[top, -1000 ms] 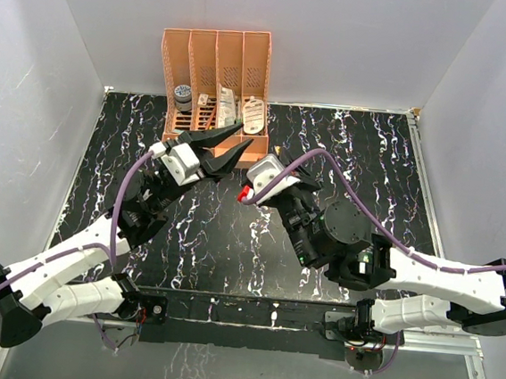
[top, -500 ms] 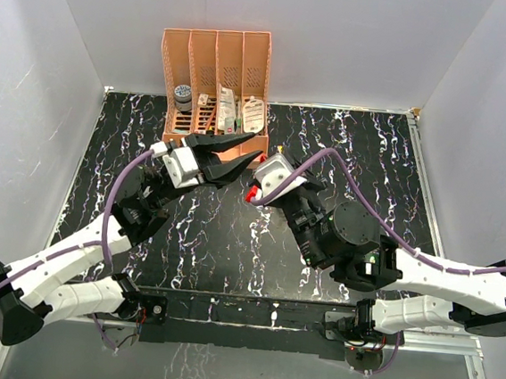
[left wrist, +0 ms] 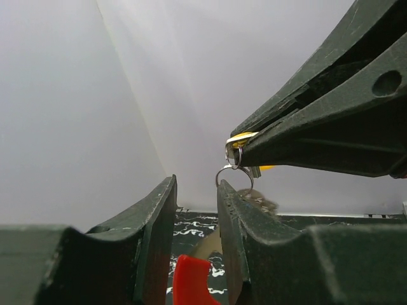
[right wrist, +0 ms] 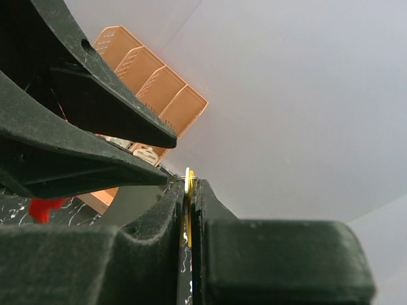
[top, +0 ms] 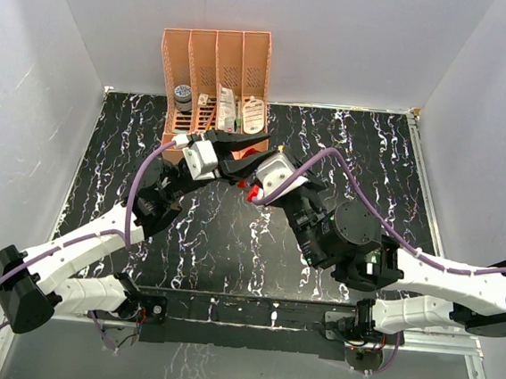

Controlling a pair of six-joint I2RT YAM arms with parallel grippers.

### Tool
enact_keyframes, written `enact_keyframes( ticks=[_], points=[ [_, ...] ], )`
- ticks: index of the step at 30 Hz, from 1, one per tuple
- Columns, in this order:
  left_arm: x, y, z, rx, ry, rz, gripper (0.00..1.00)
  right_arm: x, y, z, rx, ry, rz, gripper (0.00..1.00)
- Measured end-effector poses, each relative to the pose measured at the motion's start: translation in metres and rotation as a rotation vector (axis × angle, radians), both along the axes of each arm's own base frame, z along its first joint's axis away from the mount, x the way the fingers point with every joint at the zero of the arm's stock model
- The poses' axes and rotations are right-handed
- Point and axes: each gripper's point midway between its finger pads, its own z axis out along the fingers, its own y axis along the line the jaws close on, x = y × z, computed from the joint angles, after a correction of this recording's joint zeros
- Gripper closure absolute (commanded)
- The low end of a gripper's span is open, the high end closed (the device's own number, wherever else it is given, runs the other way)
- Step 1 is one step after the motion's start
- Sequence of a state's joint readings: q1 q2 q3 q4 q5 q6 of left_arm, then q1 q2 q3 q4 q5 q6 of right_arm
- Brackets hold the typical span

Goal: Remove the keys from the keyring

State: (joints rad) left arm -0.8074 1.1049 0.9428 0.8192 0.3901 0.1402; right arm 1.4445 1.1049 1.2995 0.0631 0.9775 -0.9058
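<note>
My right gripper [top: 253, 173] is shut on the keyring's tag, held up off the table. Red parts of the gripper [top: 252, 192] show beside its fingers. In the right wrist view the tag's thin white-and-yellow edge [right wrist: 189, 181] sticks out between my shut fingertips [right wrist: 189, 185]. In the left wrist view the thin wire ring [left wrist: 234, 166] hangs from that edge [left wrist: 245, 138], with a small dull key [left wrist: 259, 202] on it. My left gripper [left wrist: 196, 184] is open, its right fingertip beside the ring. It meets the right gripper in the top view [top: 255, 147].
An orange rack [top: 215, 69] with several upright slots and small items stands at the back wall, just behind both grippers, and also shows in the right wrist view [right wrist: 146, 70]. White walls enclose the black marbled table [top: 373, 156].
My left gripper has swung right to the right gripper's tip, and its jaws have narrowed. The right gripper has shifted slightly right and stayed shut.
</note>
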Motion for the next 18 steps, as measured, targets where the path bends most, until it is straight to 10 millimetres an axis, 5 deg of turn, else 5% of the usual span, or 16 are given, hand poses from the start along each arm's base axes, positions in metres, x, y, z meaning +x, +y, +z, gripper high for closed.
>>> enact_keyframes(
  ticks=[18],
  points=[
    [-0.0068,-0.0054,0.0012,0.0,-0.002,-0.053,0.7,-0.0002,0.0002,-0.0001,0.01,0.004,0.002,1.0]
  ],
)
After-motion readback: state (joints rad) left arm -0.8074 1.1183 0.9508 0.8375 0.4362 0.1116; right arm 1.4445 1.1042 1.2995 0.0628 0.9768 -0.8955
